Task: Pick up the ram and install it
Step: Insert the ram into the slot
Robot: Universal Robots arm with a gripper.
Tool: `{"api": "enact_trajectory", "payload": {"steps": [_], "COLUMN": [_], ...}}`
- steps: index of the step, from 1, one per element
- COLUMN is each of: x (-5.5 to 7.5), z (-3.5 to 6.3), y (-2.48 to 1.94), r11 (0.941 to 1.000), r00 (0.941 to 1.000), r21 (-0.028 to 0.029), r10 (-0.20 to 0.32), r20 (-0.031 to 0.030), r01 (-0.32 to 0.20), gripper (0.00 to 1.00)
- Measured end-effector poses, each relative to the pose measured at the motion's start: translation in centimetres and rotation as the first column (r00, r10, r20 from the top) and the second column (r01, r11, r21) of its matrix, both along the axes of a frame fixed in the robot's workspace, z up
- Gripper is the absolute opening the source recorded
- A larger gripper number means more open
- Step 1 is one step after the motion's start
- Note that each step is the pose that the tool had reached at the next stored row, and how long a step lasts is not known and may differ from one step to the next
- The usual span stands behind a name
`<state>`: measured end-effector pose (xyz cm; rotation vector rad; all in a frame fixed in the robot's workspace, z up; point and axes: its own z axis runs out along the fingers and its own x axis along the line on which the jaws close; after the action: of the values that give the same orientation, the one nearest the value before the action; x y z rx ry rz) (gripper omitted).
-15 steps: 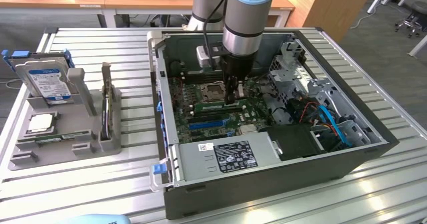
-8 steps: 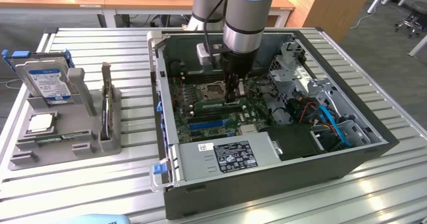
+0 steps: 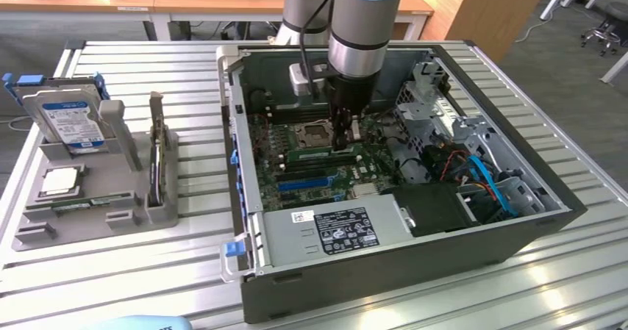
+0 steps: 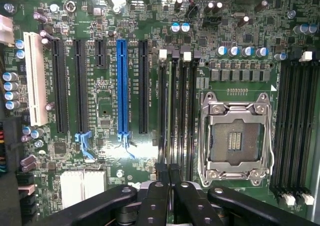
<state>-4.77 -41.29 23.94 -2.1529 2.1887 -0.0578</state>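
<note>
My gripper (image 3: 342, 145) reaches down into the open computer case, just beside the empty processor socket (image 3: 312, 133). Its fingers are shut on the ram (image 3: 312, 154), a thin green stick standing on edge and running along the memory slots. In the wrist view the two black fingers (image 4: 161, 186) meet at the gripper (image 4: 168, 170), directly over the row of black memory slots (image 4: 176, 111) next to the socket (image 4: 235, 141). From that view the stick is edge-on and hard to tell from the slots. Whether it sits in a slot cannot be told.
The case (image 3: 393, 271) lies open on a slatted metal table, with a power supply (image 3: 334, 231) at its front and cables and a drive cage towards the exterior view's right. At the exterior view's left, a grey fixture (image 3: 162, 198) holds a hard drive (image 3: 69, 120), a square silver chip (image 3: 61, 181) and a small green strip (image 3: 84, 205).
</note>
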Motion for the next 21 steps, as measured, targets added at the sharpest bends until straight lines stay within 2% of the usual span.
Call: {"api": "enact_trajectory", "payload": {"steps": [21], "x": [-0.01], "z": [0.03], "y": [-0.24], "r11": [1.0], "r00": [1.0], "r21": [0.0006], "r10": [0.0], "r20": [0.0007], "r01": [0.0], "gripper": [0.12]}}
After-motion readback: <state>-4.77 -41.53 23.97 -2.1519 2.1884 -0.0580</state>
